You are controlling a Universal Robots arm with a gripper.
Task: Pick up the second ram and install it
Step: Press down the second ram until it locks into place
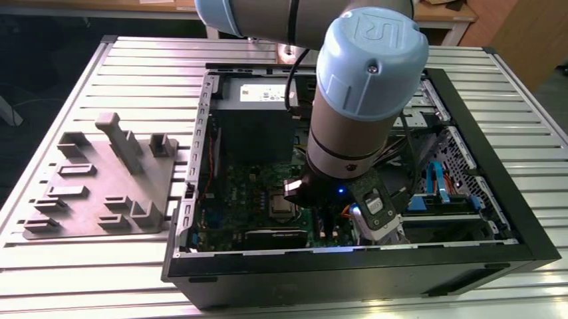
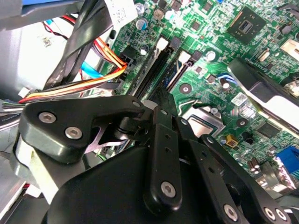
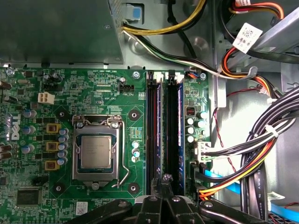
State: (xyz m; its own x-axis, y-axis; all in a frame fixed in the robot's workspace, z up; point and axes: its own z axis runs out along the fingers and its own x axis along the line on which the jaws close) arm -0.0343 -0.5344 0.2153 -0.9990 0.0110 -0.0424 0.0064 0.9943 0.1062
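The gripper (image 3: 166, 181) is cut off at the frame edge in the first wrist view, and whether it is spread or pinching cannot be told. The second ram (image 3: 174, 135) is seen edge-on in the motherboard (image 3: 93, 93) slot nearer the cable bundle (image 3: 252, 149), just beyond the gripper. The cable sticker (image 3: 246, 36) print is unreadable.

Arm upright, hand (image 3: 163, 198) low (fingers together)

The gripper (image 3: 164, 186) hangs over the green motherboard (image 3: 93, 93) at the near ends of two long black slots (image 3: 164, 130) — beside the processor socket (image 3: 96, 151), with bundled cables (image 3: 252, 154) opposite.
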